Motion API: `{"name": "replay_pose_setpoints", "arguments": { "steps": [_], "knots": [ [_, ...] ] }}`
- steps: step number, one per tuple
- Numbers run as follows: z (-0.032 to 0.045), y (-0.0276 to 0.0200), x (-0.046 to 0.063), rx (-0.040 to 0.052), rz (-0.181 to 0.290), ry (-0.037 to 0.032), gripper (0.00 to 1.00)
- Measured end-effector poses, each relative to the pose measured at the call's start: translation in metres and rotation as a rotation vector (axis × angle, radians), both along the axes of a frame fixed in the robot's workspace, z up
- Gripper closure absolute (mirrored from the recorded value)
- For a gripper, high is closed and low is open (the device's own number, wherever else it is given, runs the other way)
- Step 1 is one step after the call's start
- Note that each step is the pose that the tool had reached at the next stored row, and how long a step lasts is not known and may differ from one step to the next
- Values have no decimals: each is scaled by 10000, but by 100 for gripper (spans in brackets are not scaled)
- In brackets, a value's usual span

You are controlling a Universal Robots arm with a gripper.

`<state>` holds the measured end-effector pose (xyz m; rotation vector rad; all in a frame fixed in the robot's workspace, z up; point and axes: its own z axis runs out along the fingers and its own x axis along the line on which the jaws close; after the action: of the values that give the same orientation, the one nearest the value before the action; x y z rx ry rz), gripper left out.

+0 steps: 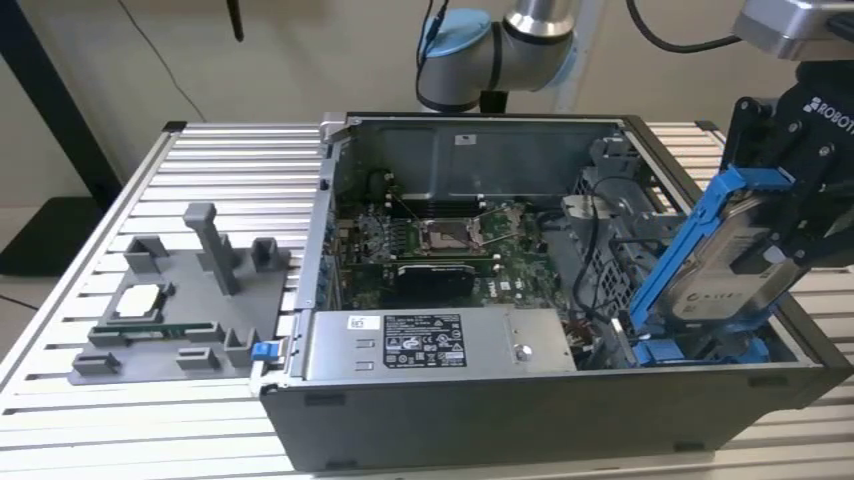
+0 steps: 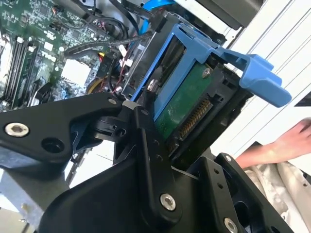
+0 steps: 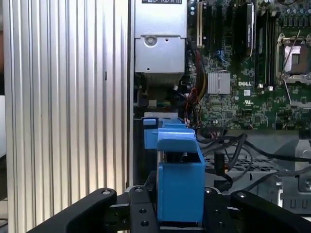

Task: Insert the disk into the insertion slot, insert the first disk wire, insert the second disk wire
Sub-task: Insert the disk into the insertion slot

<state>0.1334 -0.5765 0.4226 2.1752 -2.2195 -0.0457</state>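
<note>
The disk (image 1: 727, 268) stands steeply tilted with its long axis near upright. Its lower end is at the insertion slot (image 1: 694, 352) and its upper end leans toward the exterior view's right, clamped in the gripper (image 1: 785, 228). The open computer case (image 1: 534, 425) sits on a ribbed metal table (image 1: 200, 160) before a beige wall (image 1: 120, 60).

disk (image 1: 727, 270) lower end: whether seated in the insertion slot (image 1: 674, 352), cannot tell
insertion slot: largely covered by the disk
gripper (image 1: 781, 225): at the disk's upper end, cut by the picture edge
hand (image 2: 286, 145): beyond the disk, blurred, cut off at the edge
</note>
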Motion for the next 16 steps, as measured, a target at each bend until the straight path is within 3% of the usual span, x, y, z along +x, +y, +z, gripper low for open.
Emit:
{"name": "replay_pose_setpoints", "arguments": {
  "steps": [11,16],
  "knots": [
    [-140,21,0,0,-2,28,100],
    [-163,29,29,0,-1,28,100]
  ]
}}
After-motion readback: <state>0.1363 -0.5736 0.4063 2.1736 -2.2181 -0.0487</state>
